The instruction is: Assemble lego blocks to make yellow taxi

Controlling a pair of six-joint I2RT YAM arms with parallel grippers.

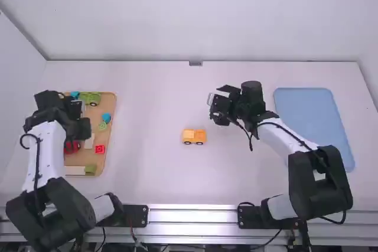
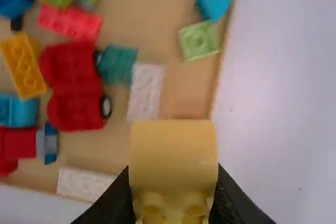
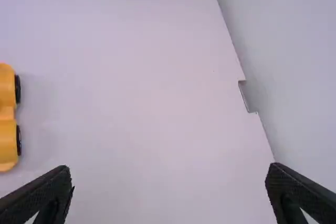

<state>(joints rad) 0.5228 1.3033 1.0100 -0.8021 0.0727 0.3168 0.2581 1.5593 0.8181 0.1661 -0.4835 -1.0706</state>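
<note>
Your left gripper (image 2: 172, 195): closed on yellow block (image 2: 173, 148). Car (image 1: 194, 137) lies well right of it, nearer your wide-open, empty right gripper (image 3: 169, 174).

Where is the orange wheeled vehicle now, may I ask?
In the high view, the orange vehicle sits on the table near the middle, between the wooden tray on the left and the blue tray on the right.

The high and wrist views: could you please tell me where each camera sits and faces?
High: above and behind, looking forward and down; both arms show.
Left wrist: on that arm, facing the tan tray; black fingers grip a yellow plastic block.
Right wrist: on that arm, facing the white table; open black fingers show.
High and right wrist share the orange-yellow wheeled piece.
</note>
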